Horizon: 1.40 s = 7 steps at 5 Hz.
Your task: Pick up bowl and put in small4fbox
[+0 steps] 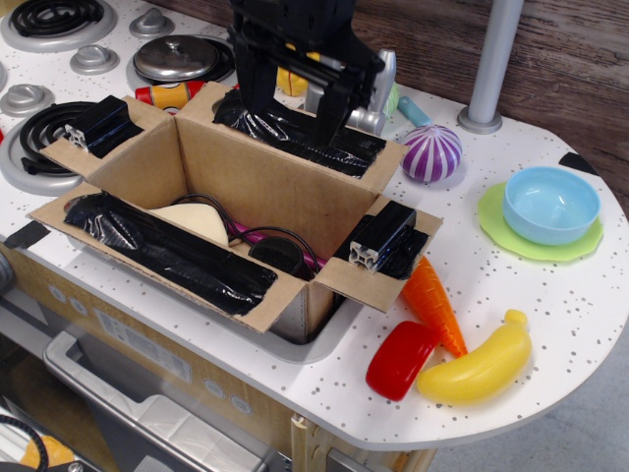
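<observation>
My gripper (295, 98) hangs over the far flap of the small4fbox (236, 211); its jaws are wide open. The bowl (550, 204) sits on a green plate (511, 241) near the counter's right edge. I should approach from above, centred on its rim.

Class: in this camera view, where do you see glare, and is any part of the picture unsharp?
In observation.image, glare streaks the shiny black tape on the cardboard box and the pot lid; the bowl is evenly lit and sharp; the dark gripper looks slightly soft.
</observation>
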Each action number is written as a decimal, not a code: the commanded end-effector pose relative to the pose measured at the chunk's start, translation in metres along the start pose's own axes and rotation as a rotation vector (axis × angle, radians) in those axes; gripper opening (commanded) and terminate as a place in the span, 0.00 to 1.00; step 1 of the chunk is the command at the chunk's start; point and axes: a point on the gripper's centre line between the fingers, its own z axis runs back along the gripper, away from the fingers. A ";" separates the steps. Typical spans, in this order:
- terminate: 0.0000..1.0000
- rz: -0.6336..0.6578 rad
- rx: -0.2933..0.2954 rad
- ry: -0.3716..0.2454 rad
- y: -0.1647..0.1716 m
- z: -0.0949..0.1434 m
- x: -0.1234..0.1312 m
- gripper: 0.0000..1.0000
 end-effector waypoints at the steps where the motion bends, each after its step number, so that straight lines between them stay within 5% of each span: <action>1: 0.00 -0.166 -0.027 -0.176 -0.063 0.034 0.023 1.00; 3: 0.00 -0.384 -0.024 -0.314 -0.151 0.048 0.053 1.00; 4: 0.00 -0.417 -0.087 -0.321 -0.182 0.042 0.066 1.00; 7: 0.00 -0.507 -0.161 -0.378 -0.204 -0.004 0.105 1.00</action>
